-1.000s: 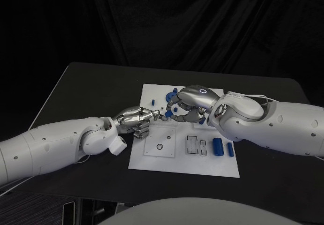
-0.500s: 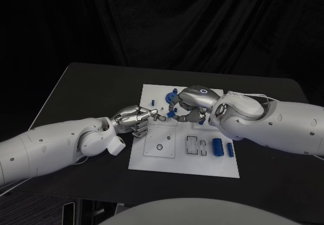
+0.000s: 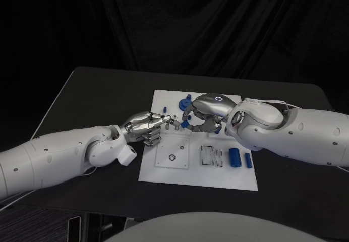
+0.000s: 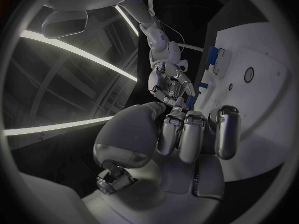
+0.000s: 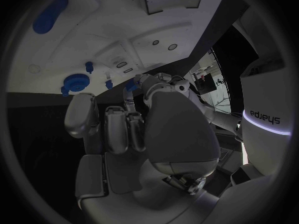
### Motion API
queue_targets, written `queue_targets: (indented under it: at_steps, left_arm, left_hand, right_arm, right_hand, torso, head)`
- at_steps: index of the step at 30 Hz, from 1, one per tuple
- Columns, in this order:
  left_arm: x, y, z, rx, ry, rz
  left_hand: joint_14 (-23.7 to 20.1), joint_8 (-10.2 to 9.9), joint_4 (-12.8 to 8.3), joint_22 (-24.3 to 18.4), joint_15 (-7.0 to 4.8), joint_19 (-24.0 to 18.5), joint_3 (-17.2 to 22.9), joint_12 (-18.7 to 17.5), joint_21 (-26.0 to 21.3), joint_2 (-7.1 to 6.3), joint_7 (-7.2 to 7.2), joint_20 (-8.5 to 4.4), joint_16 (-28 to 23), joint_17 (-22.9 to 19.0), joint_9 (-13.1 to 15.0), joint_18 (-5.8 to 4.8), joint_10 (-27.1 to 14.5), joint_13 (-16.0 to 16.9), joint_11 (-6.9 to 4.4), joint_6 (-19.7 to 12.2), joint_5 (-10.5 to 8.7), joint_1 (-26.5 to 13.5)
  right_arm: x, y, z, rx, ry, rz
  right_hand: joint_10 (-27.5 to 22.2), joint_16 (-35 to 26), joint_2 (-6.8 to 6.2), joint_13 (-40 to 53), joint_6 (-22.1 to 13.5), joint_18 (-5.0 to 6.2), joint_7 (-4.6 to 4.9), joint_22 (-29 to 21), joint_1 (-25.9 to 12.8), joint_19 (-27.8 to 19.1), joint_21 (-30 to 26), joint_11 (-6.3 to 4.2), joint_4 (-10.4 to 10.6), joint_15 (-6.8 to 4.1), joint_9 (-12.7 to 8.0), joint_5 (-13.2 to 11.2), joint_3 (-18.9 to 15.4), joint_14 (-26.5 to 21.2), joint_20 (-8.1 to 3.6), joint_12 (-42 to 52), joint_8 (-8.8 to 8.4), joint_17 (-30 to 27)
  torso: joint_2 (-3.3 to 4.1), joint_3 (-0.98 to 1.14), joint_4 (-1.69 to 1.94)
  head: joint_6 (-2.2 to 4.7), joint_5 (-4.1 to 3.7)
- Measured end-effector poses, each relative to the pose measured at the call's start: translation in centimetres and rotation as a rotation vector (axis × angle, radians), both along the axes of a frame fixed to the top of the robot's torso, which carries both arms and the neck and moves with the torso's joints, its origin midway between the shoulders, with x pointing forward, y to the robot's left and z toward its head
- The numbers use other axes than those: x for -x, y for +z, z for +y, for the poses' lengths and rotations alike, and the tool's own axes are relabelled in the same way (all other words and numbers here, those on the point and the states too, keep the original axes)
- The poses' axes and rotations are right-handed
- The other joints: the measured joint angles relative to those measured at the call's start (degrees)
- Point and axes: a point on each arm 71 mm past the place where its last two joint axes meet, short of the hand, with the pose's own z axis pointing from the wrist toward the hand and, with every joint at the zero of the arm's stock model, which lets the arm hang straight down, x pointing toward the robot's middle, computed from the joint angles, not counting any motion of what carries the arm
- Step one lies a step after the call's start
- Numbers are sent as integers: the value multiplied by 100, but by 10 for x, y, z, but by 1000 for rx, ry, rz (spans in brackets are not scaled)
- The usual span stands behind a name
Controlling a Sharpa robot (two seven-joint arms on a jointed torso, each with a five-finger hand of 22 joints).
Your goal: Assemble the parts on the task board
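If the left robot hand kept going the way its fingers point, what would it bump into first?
Most likely the right robot hand: the left robot hand points across the task board at it. Depth is unclear.

The task board looks like matt white plastic on a matt black table. Both hands, left hand and right hand, are polished silver metal; the parts are glossy blue plastic.

The only legible writing is upside-down lettering, seemingly "sharpa", on the white robot body seen from the right wrist.
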Motion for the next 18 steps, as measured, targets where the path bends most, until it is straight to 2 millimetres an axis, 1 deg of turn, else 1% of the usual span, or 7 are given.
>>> queue_targets:
  at_steps: [6,9,12,15,18]
  left_arm:
    - [-1,-1,-3,1,-4,-1]
    - [-1,-1,-5,1,-7,0]
    - [-1,-1,-6,0,-9,2]
    - [-1,-2,-6,-3,-11,5]
    - [-2,-2,-6,-6,-12,7]
  left_hand:
    - [0,-51,0,0,0,0,0,0,0,0,51,0,0,0,-14,0,0,0,0,-51,-25,0]
    - [0,-108,26,-1,0,0,-26,0,-22,0,43,0,0,0,-47,0,0,0,0,-210,-67,0]
    - [0,-139,26,-1,0,0,-25,0,-22,0,20,0,0,0,-61,0,-7,0,39,-266,-85,0]
    - [10,-139,41,-1,53,-24,-41,0,-22,0,20,24,0,0,-61,0,0,0,86,-266,-89,0]
    - [10,-139,41,-1,53,-46,-41,0,-22,0,33,46,0,0,-61,0,10,0,112,-252,-123,0]
  right_arm:
    - [0,0,0,2,1,2]
    - [0,0,1,2,2,2]
    - [0,0,1,2,2,2]
    - [0,0,1,1,2,2]
    - [0,0,1,1,2,2]
  right_hand:
    - [0,0,1,-1,0,0,0,-1,-1,0,0,0,0,0,0,-42,-1,0,0,0,0,0]
    - [0,0,2,-1,-1,0,-1,-1,-3,0,0,0,0,0,0,-44,-1,0,0,0,0,0]
    - [0,0,4,-1,-1,0,-1,-1,-5,0,0,0,0,0,0,-45,-1,0,0,0,0,0]
    - [0,1,12,-1,-10,0,-10,-1,-13,0,0,0,-1,0,0,-65,-1,0,0,0,0,0]
    - [0,1,18,-1,-10,0,-10,-1,-21,0,0,0,-1,0,0,-84,-2,0,0,0,1,0]
  torso:
    - [1,0,-1]
    - [3,1,-3]
    - [3,1,-3]
    - [3,2,-4]
    - [3,2,-4]
  head:
    - [-8,4]
    - [-11,4]
    - [-19,4]
    - [-26,2]
    - [-31,5]
